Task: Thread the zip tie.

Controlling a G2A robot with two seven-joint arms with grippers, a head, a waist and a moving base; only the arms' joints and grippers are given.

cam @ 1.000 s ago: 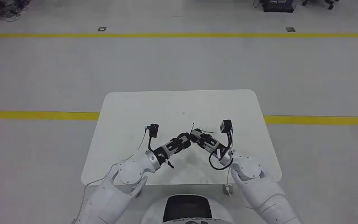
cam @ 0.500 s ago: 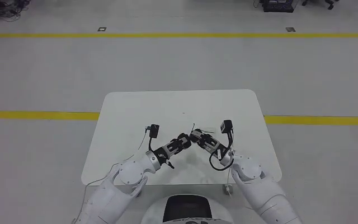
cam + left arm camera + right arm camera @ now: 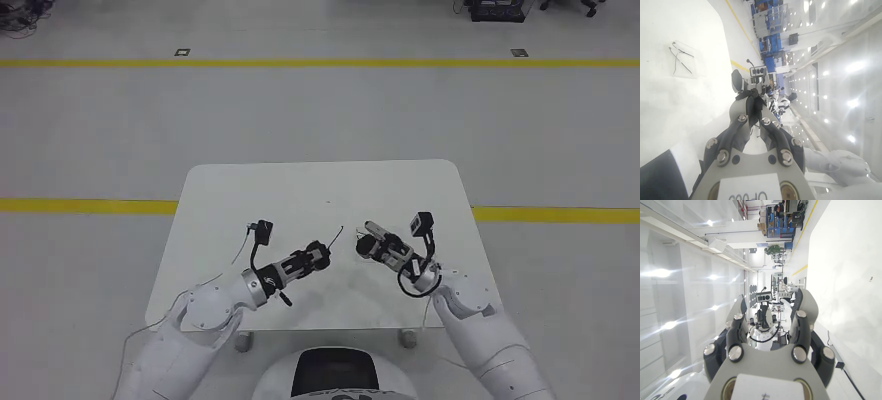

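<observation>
A white label (image 3: 749,186) on the base of the left gripper (image 3: 753,95) is showing dark print upside down, running off the picture's edge and too cut off to read. A second label (image 3: 768,386) on the base of the right gripper (image 3: 772,300) is showing just a fragment of one mark. In the room behind, a small sign (image 3: 777,61) is carrying a single dark letter.

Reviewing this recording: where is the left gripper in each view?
Top view: left gripper over the white table, near its middle, shut on the zip tie.
Left wrist view: left gripper in the foreground, pinching the zip tie.
Right wrist view: left gripper far off, between the open fingers of the right gripper.
Shared landmark: the table.
</observation>
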